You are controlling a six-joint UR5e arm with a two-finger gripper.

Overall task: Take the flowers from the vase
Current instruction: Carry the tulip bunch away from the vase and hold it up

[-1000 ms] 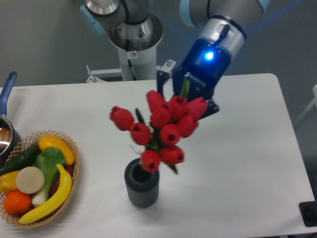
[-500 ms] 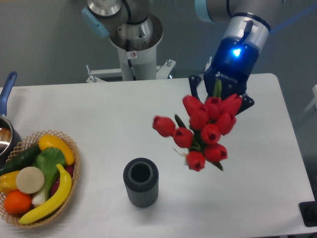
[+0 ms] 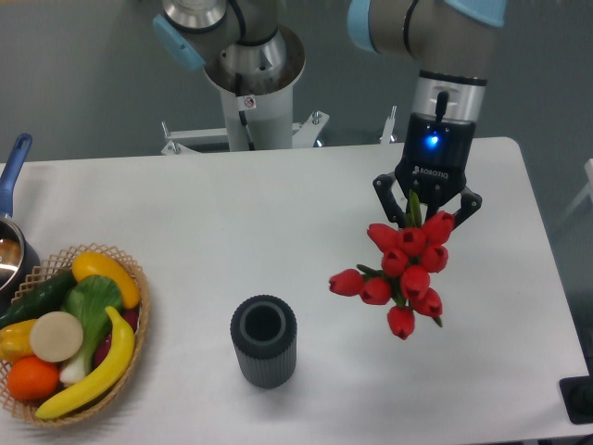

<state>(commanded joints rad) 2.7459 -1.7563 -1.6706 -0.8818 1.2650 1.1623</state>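
Flowers out of the vase, held heads-up over the right part of the bench, well apart from the vase to its upper right. End effector clenched on the green stems, red buds bunched just beside the fingers. Probably the carrying step of the task. Better to keep the grip firm and the bunch level, without quick swings, since one bud sticks out to the left. Open bench surface all around the bunch; right edge near, front edge further. Basket of fruit and blue-handled pot far on the left, no obstacle.
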